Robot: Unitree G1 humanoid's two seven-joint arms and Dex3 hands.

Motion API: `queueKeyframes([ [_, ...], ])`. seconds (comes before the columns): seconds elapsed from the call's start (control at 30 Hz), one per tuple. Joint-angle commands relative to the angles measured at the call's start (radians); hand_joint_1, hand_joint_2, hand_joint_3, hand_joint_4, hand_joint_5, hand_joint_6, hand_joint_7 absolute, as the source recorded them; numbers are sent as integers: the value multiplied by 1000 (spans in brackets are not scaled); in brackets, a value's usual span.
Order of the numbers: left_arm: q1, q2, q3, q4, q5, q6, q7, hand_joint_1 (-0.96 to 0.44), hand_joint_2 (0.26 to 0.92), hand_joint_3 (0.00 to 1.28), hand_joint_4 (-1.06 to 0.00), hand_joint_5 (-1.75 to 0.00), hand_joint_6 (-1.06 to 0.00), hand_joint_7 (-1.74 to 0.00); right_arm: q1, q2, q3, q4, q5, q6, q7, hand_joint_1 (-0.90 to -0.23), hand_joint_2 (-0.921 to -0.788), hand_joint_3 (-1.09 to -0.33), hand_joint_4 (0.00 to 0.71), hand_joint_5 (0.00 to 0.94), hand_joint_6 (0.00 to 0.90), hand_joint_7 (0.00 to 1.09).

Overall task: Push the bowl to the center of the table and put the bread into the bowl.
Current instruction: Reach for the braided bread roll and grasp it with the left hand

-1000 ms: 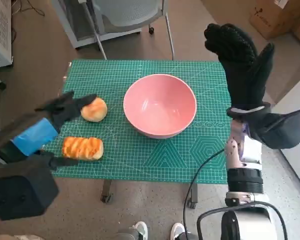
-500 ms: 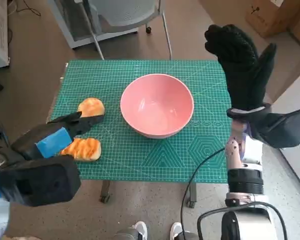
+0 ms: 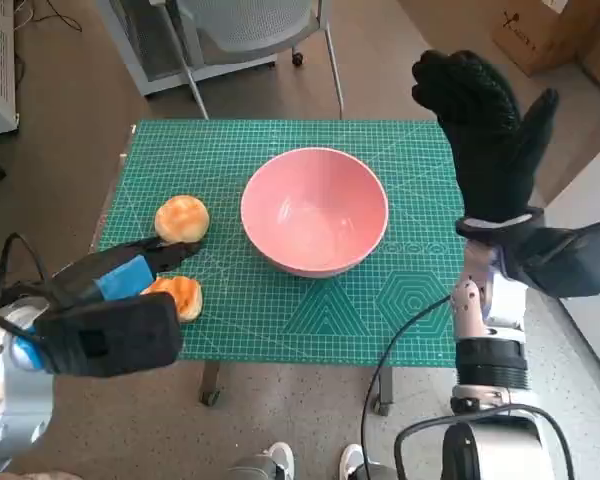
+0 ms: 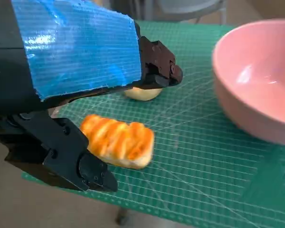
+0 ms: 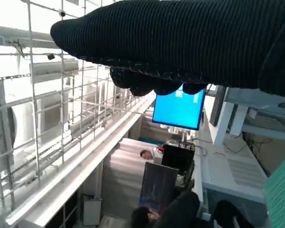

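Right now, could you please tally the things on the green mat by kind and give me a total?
Bread: 2, a round bun and a striped oblong pastry
Bowl: 1, the pink bowl, nothing in it
Total: 3 things on the green mat

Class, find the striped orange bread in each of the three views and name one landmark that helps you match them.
Head view: striped bread at the mat's near-left, partly hidden by the left hand.
Left wrist view: bread between that hand's fingers.
Right wrist view: not in it.
Shared landmark: pink bowl.
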Motion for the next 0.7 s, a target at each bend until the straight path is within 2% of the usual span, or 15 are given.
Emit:
queueKeyframes([
  [0.03,-39,-30,-43,68,64,-17,-4,56,692,61,-161,-2,-322,-5,26,-1,-3,14,7,12,13,-657,-921,-517,230,3,413,30],
  [0.33,-84,-85,-90,191,148,-35,-18,-5,697,53,-162,-1,-331,-5,30,-4,-7,13,11,16,21,-656,-921,-514,236,5,419,28],
  [0.7,-116,-178,-123,366,236,-87,20,-28,708,43,-171,-3,-370,-16,29,-10,-10,21,10,22,31,-655,-921,-514,241,4,422,24],
])
